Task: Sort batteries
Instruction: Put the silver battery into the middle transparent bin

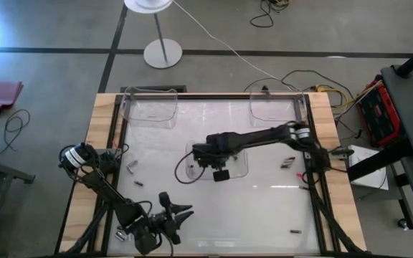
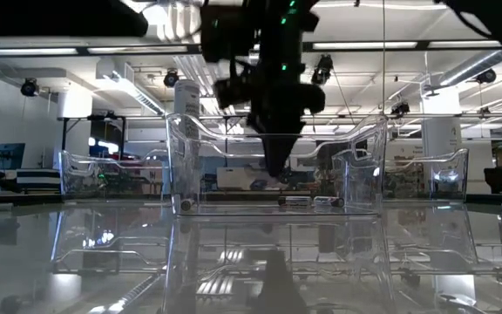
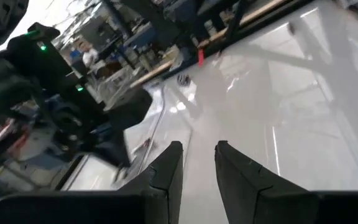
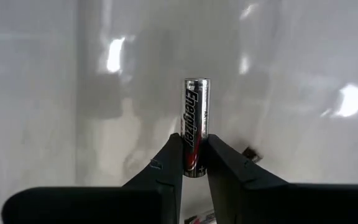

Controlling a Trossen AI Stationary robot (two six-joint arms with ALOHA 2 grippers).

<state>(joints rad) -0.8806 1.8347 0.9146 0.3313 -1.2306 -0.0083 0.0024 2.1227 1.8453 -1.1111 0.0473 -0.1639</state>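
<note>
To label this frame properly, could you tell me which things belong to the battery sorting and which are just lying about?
Belongs: battery in right gripper; middle tray; loose batteries; far trays; left gripper, waiting front-left.
Lying about: lamp base; cables; red box.

the high view looks straight down on the whole surface [image 1: 264, 208] from well above. the low view sits at surface height, facing level across into the room, close to the middle clear tray [image 2: 273, 166], which the high view also shows. each wrist view looks forward past its own fingers [image 3: 166, 171], close to the surface
</note>
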